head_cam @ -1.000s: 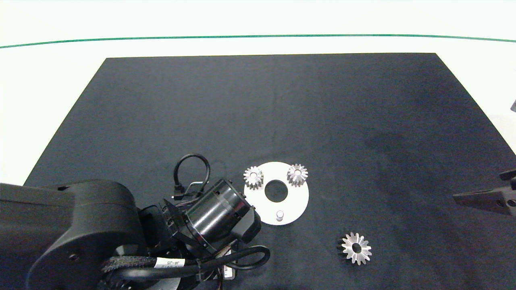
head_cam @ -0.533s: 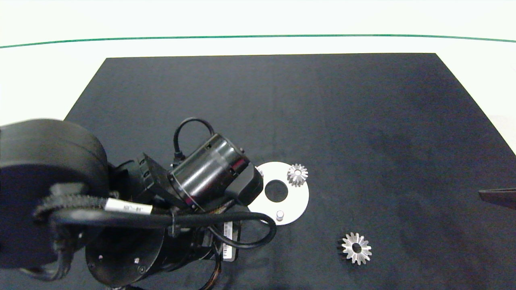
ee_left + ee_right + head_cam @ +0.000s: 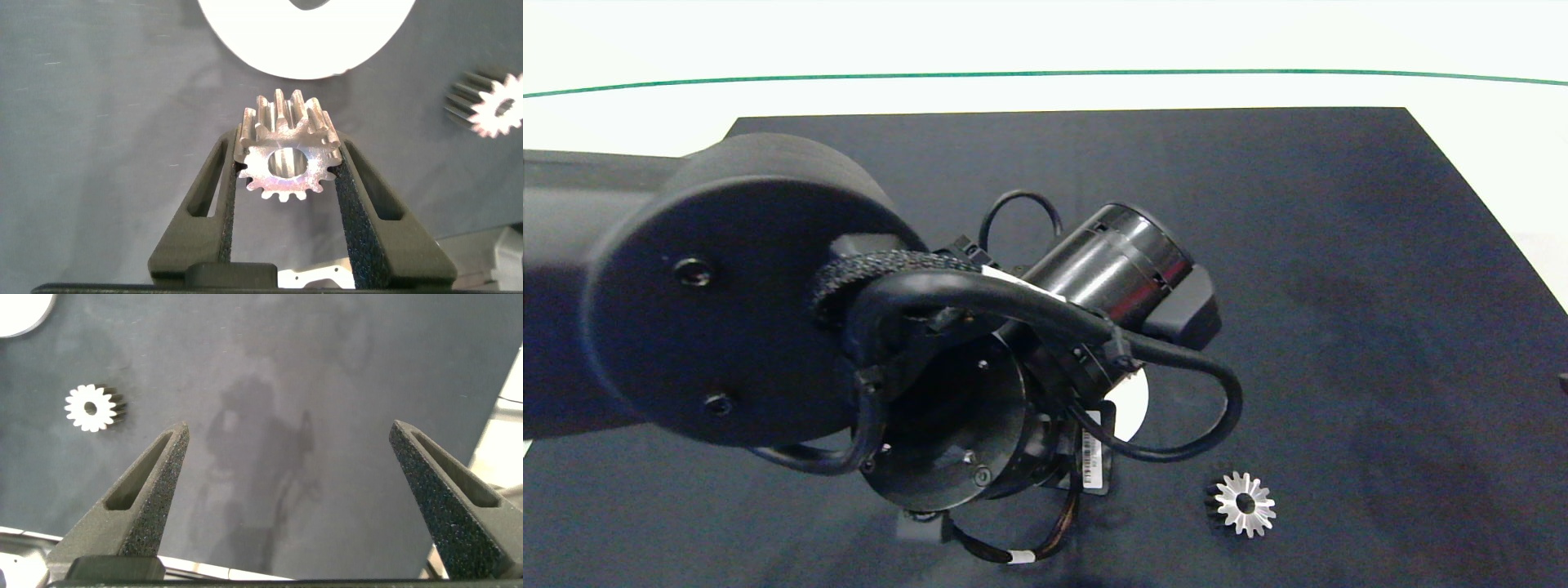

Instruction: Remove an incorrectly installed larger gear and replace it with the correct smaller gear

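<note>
In the head view the left arm fills the middle of the picture, reaching in from the left over the dark mat that covers the bench. Its bulk hides its own pincer and nearly all of the white disc, of which only a sliver shows beside the cables. The larger gear lies flat on the mat, off the disc, to the right of the arm and apart from it. The right arm barely shows at the right edge.

The left wrist view shows what the head view hides: the left pincer is closed on the smaller gear, one finger pressed against each side of its teeth, its round centre hole facing the camera. The gear is held clear of the mat, just short of the disc's rim. The larger gear lies on the mat off to one side, well apart from the pincer.

In the right wrist view the right pincer stands wide open over bare mat, with nothing between its fingers. The larger gear lies on the mat beyond one finger, clear of it, and an edge of the disc shows in a corner.
</note>
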